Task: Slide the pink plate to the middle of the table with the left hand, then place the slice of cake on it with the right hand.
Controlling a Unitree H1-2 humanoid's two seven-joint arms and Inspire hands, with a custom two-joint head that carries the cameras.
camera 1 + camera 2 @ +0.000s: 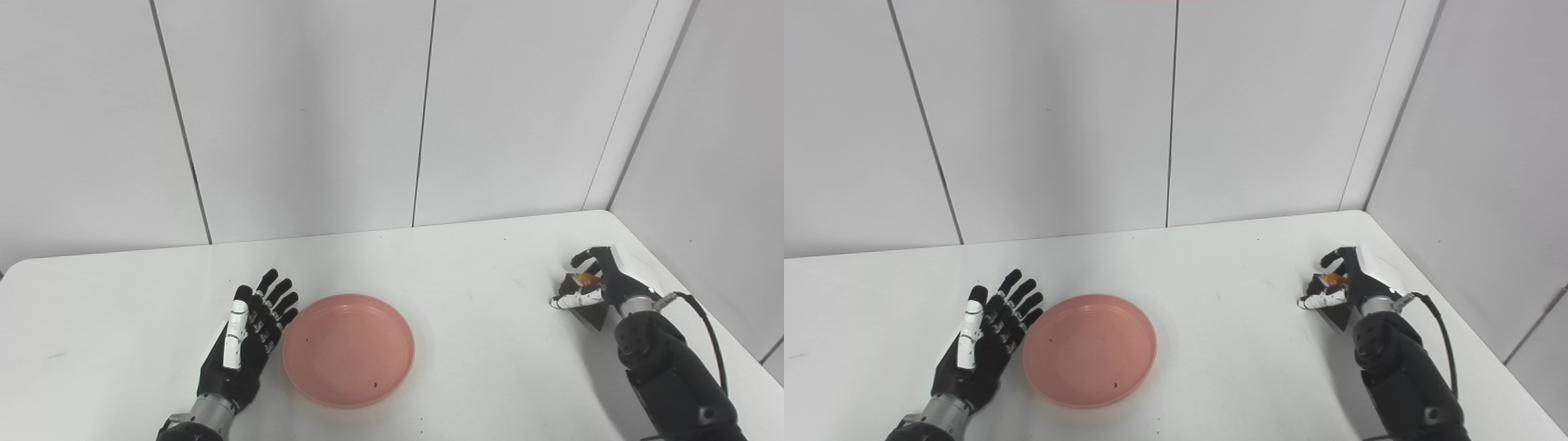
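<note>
The pink plate (pixel 348 349) sits mid-counter, empty; the left robot hand (pixel 248 334) lies spread just beside it. Well to the plate's right, the right robot hand (pixel 591 285) pinches the cake slice (pixel 586 280).

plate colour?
Pink, a salmon shade, with a few dark specks; the plate shows best in the left eye view.

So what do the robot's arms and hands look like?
Each robot hand is mostly black with one white finger: the left robot hand and the right robot hand. Both have a silver metal ring at the wrist. The right forearm is chunky and black, with a black cable looping along it.
</note>
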